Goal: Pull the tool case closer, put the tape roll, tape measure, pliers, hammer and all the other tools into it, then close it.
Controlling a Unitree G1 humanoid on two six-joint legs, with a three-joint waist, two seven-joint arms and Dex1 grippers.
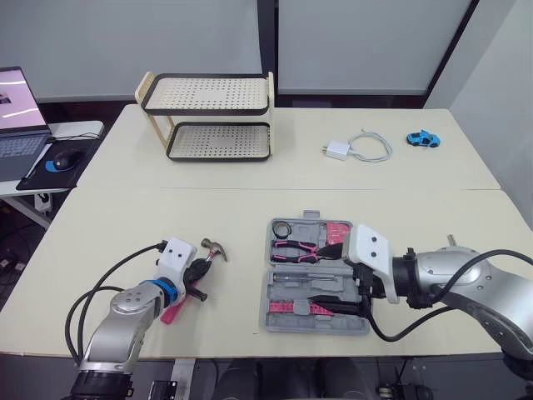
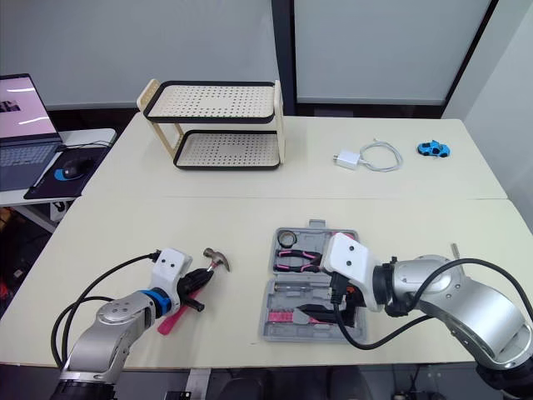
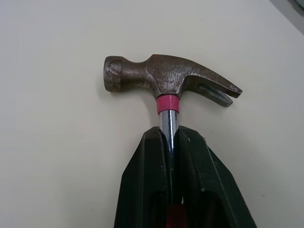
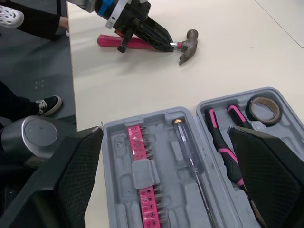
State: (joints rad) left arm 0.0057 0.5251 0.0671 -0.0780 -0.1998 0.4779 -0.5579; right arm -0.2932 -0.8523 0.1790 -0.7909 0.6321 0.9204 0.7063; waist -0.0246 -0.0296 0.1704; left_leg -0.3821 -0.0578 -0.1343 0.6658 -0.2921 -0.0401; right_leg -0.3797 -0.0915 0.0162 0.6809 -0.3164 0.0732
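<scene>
— Two grippers were to be reported; how was the left gripper (image 1: 200, 268) found?
— It was found clenched on the hammer (image 3: 166, 78), the steel shaft being pinched just below the pink collar.
— Where was the hammer placed?
— It was laid on the table (image 1: 216, 208) near the front-left corner, with the head turned away from the front edge and the pink handle turned toward it.
— And the right gripper (image 4: 166, 132)?
— Its fingers (image 4: 71, 180) were spread wide and nothing was held between them. It was poised over the near half of the case (image 4: 116, 142).
— Where was the case set?
— It was laid open and flat by the front edge, right of the middle. The hammer was to its left, apart from it.
— What was seen inside?
— In the far half the tape roll (image 4: 253, 111) was seated in the left corner, and the pliers (image 4: 221, 142) were laid just beside it. In the near half a screwdriver (image 4: 190, 161) and a pink strip of bits (image 4: 140, 152) were held in their slots.
— Was anything else noted?
— A two-shelf rack (image 1: 212, 117) was stood at the far edge, toward the left. A white charger (image 1: 337, 150) with its cable (image 1: 371, 146) and a blue toy car (image 1: 423, 139) were laid toward the far-right corner. A laptop (image 1: 18, 117) was seen on a side desk beyond the left edge.
</scene>
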